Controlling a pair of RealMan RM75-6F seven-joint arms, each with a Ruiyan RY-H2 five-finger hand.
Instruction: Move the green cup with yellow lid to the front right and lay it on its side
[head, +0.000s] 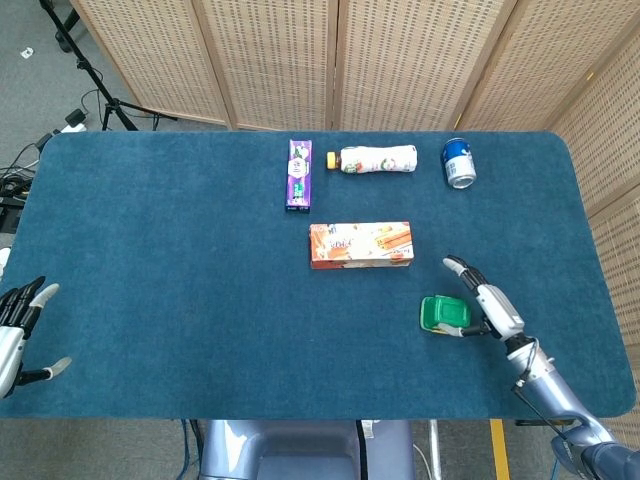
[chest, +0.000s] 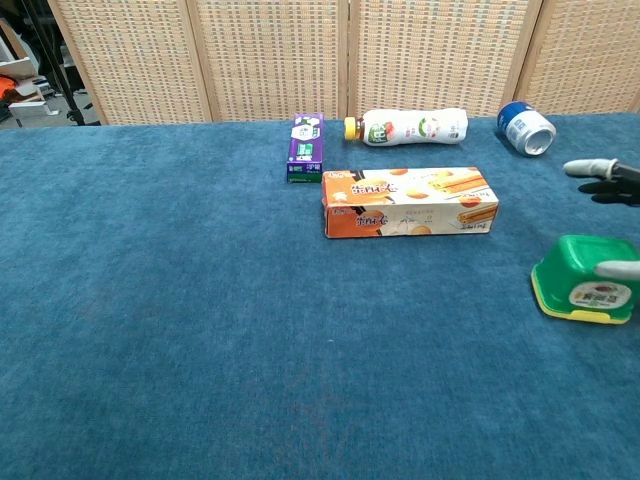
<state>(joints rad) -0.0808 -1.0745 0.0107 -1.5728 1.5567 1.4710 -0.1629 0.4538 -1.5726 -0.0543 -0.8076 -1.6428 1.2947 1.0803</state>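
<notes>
Standing on its lid at the front right of the table (head: 200, 300), the green cup (head: 440, 314) sits beside my right hand (head: 492, 305), fingers spread and holding nothing. My left hand (head: 15, 330) hangs open over the table's left edge.

no text legible: print on the orange box (chest: 410, 201), purple box (chest: 305, 146), bottle (chest: 412, 127) and cup label (chest: 596, 295) is too small to read.

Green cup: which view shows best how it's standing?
Chest view. The green cup fills more of the frame there, with its yellow lid rim and label visible. Head view shows the cup small from above, beside the right hand.
</notes>
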